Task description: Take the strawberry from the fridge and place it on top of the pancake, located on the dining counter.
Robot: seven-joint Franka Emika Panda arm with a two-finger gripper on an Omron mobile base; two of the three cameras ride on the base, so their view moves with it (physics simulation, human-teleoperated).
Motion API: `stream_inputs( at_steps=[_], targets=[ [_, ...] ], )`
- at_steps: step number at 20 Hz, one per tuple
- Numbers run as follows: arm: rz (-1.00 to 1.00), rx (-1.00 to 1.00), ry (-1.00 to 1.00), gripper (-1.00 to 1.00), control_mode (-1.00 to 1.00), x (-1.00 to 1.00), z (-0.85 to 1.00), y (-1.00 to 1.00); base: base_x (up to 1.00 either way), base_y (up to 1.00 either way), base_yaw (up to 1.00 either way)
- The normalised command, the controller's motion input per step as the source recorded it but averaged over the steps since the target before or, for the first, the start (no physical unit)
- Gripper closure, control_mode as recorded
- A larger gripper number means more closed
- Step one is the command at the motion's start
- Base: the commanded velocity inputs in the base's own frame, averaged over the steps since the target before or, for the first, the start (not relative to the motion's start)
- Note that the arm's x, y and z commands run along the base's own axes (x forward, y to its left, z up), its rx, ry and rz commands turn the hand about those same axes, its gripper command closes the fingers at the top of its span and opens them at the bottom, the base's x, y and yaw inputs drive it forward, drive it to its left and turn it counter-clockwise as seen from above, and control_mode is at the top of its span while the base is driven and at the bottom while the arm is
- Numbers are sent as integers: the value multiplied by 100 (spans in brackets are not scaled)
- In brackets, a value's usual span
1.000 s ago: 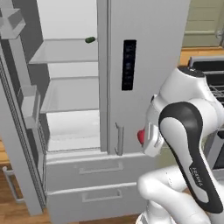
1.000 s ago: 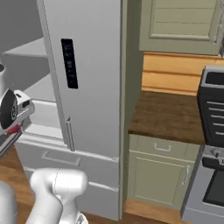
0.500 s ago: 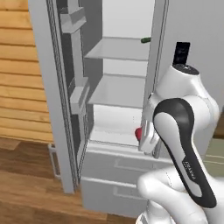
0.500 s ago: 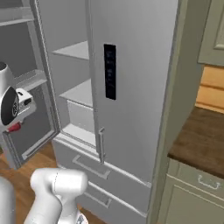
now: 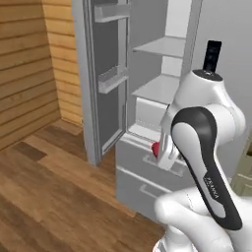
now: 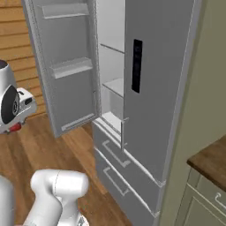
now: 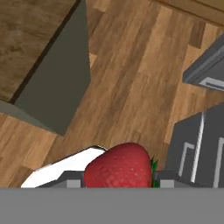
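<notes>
Gripper [image 7: 118, 183] clenching strawberry [image 7: 119, 166] between its fingers, fruit sitting at the hand camera's lower edge above wooden floor [image 7: 131, 78]. Strawberry also showing as a red spot beside the white arm, in front of fridge [image 5: 162, 123] lower drawers [image 5: 147, 172]. Fridge left door [image 6: 66, 66] standing wide open, white shelves [image 5: 162, 47] showing inside. Corner of dining counter [image 7: 30, 39] lying at upper left of hand view, well apart from fruit.
</notes>
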Motion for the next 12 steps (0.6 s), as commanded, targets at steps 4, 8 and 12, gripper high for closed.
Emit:
stream_inputs(
  at_steps=[4,8,12],
  targets=[
    [0,0,0,100,100,0,0,0,-48,-18,68],
    [0,0,0,100,100,0,0,0,24,0,72],
    [0,0,0,100,100,0,0,0,51,4,64]
  ],
)
